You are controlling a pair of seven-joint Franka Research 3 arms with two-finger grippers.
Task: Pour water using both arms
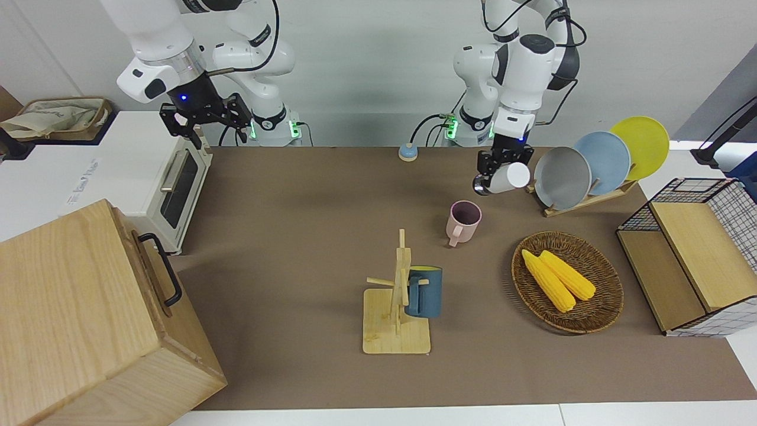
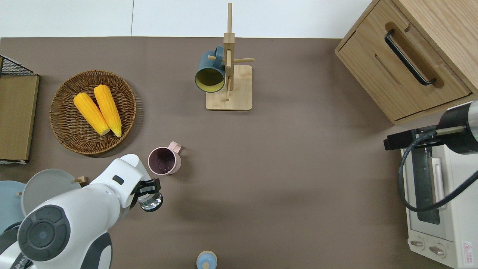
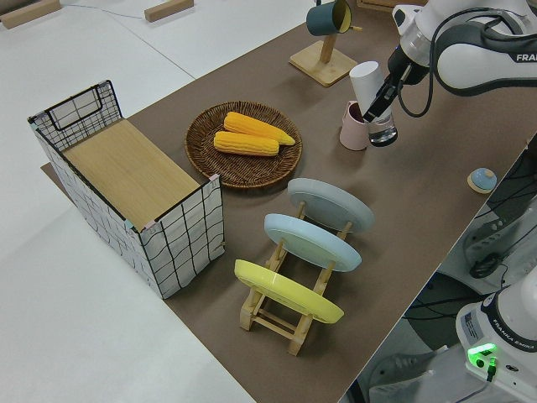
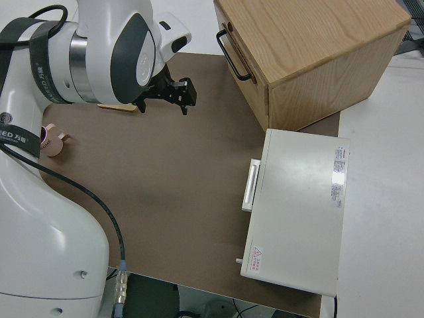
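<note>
My left gripper (image 1: 502,167) is shut on a tilted container (image 1: 513,176) with a white body and a clear glass end (image 2: 151,201). It hangs over the brown mat right beside a pink mug (image 1: 464,220), which stands upright and apart from it. The left side view shows the white body (image 3: 366,81) rising above the mug (image 3: 353,127) and the clear end pointing down. No water shows in any view. My right gripper (image 1: 216,133) is open with nothing in it, and that arm is parked.
A wooden mug tree (image 1: 395,307) carries a blue mug (image 1: 423,291). A wicker basket (image 1: 603,302) holds two corn cobs. Also here are a rack of three plates (image 1: 591,165), a wire crate (image 1: 739,213), a toaster oven (image 1: 171,189), a wooden cabinet (image 1: 77,313) and a small blue knob (image 1: 407,152).
</note>
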